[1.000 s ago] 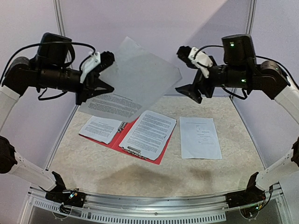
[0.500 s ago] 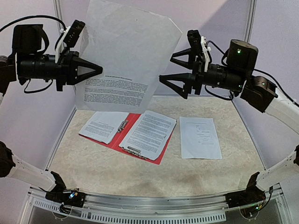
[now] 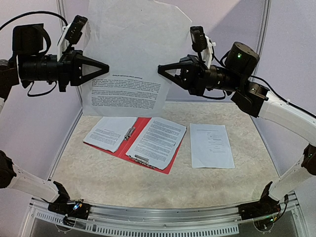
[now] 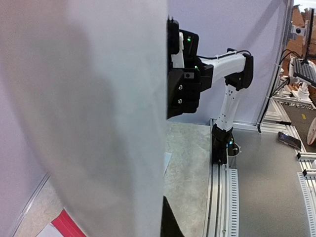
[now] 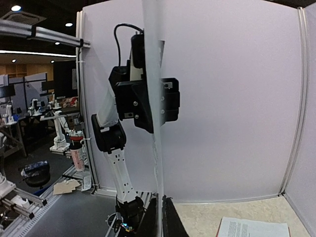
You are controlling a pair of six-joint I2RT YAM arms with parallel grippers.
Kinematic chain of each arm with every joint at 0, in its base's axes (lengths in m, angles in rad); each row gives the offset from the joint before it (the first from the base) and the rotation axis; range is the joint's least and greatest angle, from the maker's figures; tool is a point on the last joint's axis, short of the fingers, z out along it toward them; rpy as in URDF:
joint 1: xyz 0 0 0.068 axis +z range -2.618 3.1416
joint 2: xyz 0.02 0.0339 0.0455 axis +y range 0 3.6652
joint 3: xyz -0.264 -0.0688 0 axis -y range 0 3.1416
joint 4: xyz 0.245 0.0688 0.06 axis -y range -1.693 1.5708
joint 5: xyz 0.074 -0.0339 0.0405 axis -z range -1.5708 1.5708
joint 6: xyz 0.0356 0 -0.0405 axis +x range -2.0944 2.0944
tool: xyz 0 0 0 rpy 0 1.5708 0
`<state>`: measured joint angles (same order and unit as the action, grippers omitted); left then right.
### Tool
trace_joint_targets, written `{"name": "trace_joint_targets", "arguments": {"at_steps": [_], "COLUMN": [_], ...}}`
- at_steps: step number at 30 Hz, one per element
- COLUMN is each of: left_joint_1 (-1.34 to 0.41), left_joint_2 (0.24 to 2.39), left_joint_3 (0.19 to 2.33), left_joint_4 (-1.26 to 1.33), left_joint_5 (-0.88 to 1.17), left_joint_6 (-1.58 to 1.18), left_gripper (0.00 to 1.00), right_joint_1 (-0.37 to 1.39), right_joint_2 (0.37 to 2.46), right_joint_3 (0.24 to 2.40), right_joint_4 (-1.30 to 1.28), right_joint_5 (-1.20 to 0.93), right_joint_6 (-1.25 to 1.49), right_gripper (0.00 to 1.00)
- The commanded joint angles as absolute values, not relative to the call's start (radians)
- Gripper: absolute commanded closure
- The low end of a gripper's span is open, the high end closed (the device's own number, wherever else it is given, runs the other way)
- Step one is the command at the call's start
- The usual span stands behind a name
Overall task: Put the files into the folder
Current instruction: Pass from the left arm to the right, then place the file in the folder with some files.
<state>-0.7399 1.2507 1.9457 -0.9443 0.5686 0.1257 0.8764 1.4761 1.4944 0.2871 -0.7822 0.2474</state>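
Right tool (image 3: 160, 68) pinching sheet (image 3: 133, 44), seemingly upright, portrait

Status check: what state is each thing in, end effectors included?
held sheet: upright in the air, gripped at both side edges.
left end effector: shut on held sheet's left edge.
right end effector: shut on held sheet's right edge.
folder: open flat on table, pages on both halves.
loose sheet: flat on table, right of folder.
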Motion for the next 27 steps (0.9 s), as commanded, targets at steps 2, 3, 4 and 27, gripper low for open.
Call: {"name": "trace_joint_targets", "arguments": {"at_steps": [2, 3, 4, 27], "left_joint_1": [-0.721, -0.721, -0.721, -0.26], "left_joint_2": [1.244, 1.245, 1.246, 1.415], "left_joint_3": [1.918, 1.919, 1.918, 1.391], "left_joint_4": [-0.923, -0.929, -0.938, -1.272], "left_joint_5": [0.539, 0.519, 0.492, -0.025], "left_joint_6": [0.094, 0.098, 0.105, 0.574], "left_gripper": [0.95, 0.7, 0.35, 0.0], "right_joint_1": [0.875, 0.875, 0.874, 0.56], "right_joint_2": [1.507, 1.504, 1.499, 1.881], "right_joint_3": [1.504, 1.5, 1.496, 1.334], "right_joint_4": [0.333, 0.321, 0.296, 0.368], "right_joint_5": [-0.815, -0.787, -0.741, -0.558], "right_joint_6": [0.383, 0.391, 0.392, 0.77], "right_gripper": [1.0, 1.0, 1.0, 1.0]}}
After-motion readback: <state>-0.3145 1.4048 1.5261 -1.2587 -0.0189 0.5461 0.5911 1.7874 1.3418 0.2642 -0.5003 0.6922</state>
